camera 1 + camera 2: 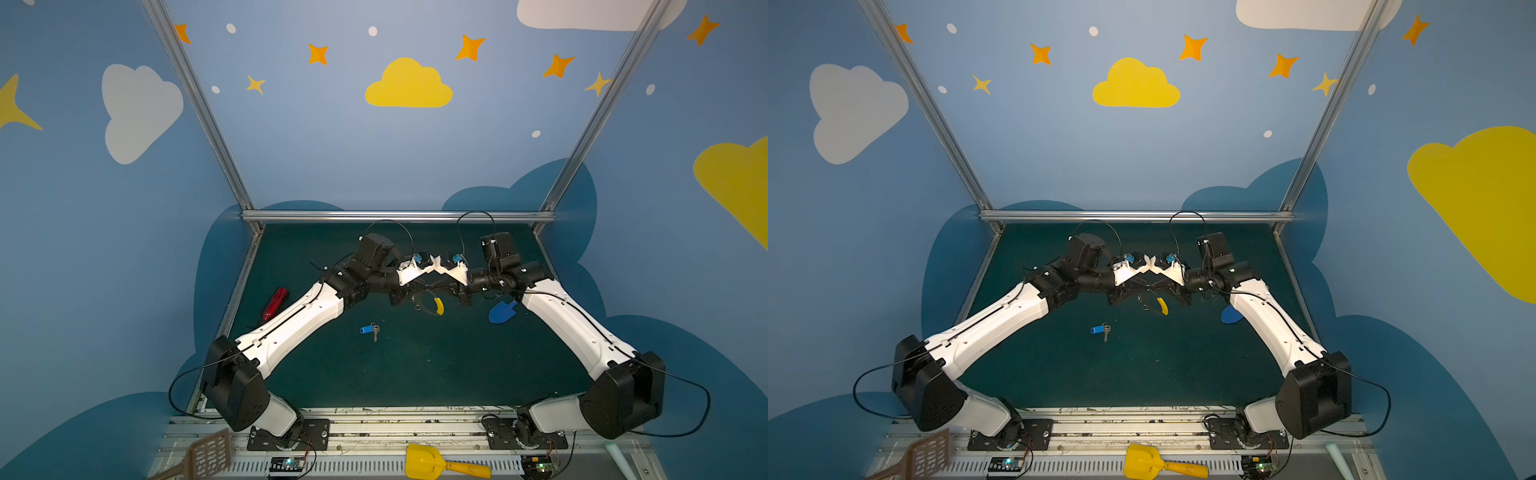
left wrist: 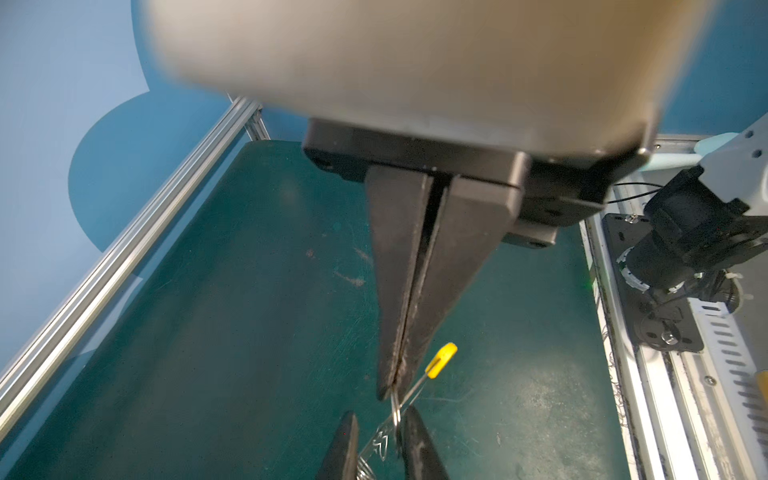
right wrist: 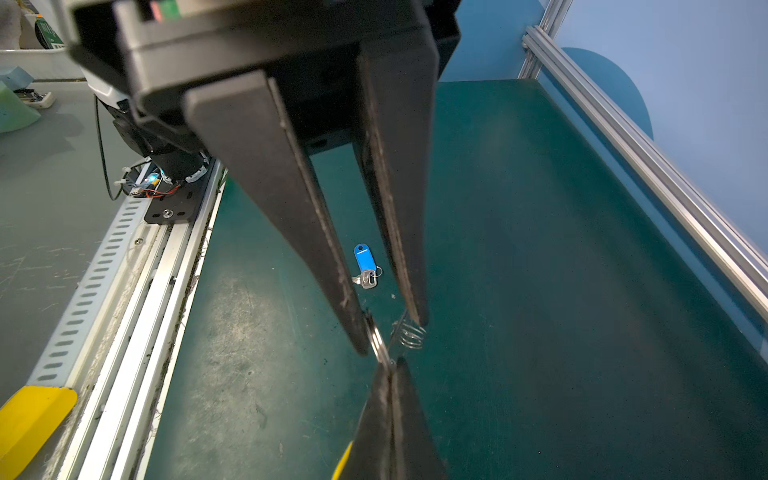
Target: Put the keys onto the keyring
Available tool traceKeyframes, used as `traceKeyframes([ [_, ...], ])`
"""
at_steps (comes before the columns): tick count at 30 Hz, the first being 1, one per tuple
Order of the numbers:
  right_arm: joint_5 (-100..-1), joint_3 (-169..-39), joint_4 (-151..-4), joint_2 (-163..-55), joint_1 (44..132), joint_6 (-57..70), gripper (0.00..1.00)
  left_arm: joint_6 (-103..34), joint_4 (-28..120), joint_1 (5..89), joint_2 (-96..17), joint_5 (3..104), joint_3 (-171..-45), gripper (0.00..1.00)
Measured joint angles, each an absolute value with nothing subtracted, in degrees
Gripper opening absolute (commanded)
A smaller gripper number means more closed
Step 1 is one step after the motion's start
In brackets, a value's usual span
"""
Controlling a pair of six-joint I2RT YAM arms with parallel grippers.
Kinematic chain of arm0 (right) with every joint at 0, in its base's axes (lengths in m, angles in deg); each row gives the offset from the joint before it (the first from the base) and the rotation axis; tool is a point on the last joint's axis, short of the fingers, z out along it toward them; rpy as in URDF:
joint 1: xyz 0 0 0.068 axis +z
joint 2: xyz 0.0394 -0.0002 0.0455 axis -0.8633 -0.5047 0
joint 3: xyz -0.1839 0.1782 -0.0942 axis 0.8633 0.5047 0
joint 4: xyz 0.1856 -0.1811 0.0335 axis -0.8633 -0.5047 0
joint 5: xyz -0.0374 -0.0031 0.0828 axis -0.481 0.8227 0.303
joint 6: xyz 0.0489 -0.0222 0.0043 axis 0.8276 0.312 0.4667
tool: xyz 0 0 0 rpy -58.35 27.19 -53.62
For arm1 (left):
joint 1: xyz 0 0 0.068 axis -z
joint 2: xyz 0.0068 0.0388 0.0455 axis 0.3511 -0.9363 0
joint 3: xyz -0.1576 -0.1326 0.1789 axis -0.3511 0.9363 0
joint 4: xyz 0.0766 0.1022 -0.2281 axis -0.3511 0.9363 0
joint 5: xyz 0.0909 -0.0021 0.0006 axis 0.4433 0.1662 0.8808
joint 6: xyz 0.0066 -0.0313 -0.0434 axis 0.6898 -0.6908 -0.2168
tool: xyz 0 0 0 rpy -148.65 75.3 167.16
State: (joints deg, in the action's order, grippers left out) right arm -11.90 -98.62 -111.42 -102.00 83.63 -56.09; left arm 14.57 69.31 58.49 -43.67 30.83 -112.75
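No key is on the ring yet, as I judge it. Nearest, the keys (image 1: 370, 330) lie flat about the middle of the bench (image 1: 415, 374), on the front-edge side of the grippers. The silver key and blue tag are joined, neither arm touches them, and they are well apart from the keyring.

Farther back, the keyring (image 3: 379, 343) is held between both arms, seemingly clear of the bench. The left gripper (image 2: 392, 392) has its jaws pinched together on the thin wire of the hoop. The right gripper (image 3: 392, 334) has its jaws a little apart, one tip against the small ring and the other against a wire coil (image 3: 411, 334). I take that for a grip across the keyring rather than an open hand. Left to do, by my reckoning: open the hoop, fetch the keys and slide them on.

At the front rail, the yellow scoop (image 1: 432, 463) and the brown slotted spatula (image 1: 208, 457) are cut off by the picture's lower edge. In both top views the keys' tiny joining ring is too small to make out. The wrists cover the fingertips there, so only the yellow sleeve (image 1: 439, 306) of the keyring reads plainly. Whether the hoop has an opening, and where, I cannot tell in any view. Beyond, the right arm hides part of the blue toy shovel (image 1: 502, 312). Near the bench's left edge lies a red object (image 1: 275, 303) that I cannot identify.
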Motion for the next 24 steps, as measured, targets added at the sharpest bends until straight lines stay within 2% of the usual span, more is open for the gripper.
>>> traceKeyframes([
  [3, -11.6, -98.6, -110.6, -102.0, 83.7, -55.4, 0.00, 14.6, 69.2, 58.5, -43.7, 30.0, -112.7, 0.14],
  [6, -11.4, -98.6, -109.0, -102.0, 83.7, -54.4, 0.00, 14.9, 69.1, 58.5, -43.7, 29.6, -112.7, 0.05],
  [11, -11.2, -98.3, -107.5, -101.9, 83.7, -53.3, 0.01, 15.5, 69.0, 58.2, -43.7, 29.6, -112.9, 0.04],
  [16, -10.9, -94.9, -101.7, -100.5, 83.0, -51.0, 0.25, 15.4, 68.6, 58.1, -43.6, 29.1, -112.7, 0.04],
  [17, -10.6, -93.7, -100.0, -100.0, 82.7, -50.2, 0.26, 15.1, 67.9, 58.0, -43.4, 28.8, -112.3, 0.04],
  [20, -9.1, -89.6, -94.0, -98.4, 81.0, -47.6, 0.26, 13.3, 64.2, 57.4, -42.2, 26.9, -109.8, 0.04],
  [24, -6.2, -85.7, -86.6, -97.6, 79.1, -44.1, 0.21, 10.0, 56.8, 55.9, -40.3, 23.2, -105.0, 0.04],
])
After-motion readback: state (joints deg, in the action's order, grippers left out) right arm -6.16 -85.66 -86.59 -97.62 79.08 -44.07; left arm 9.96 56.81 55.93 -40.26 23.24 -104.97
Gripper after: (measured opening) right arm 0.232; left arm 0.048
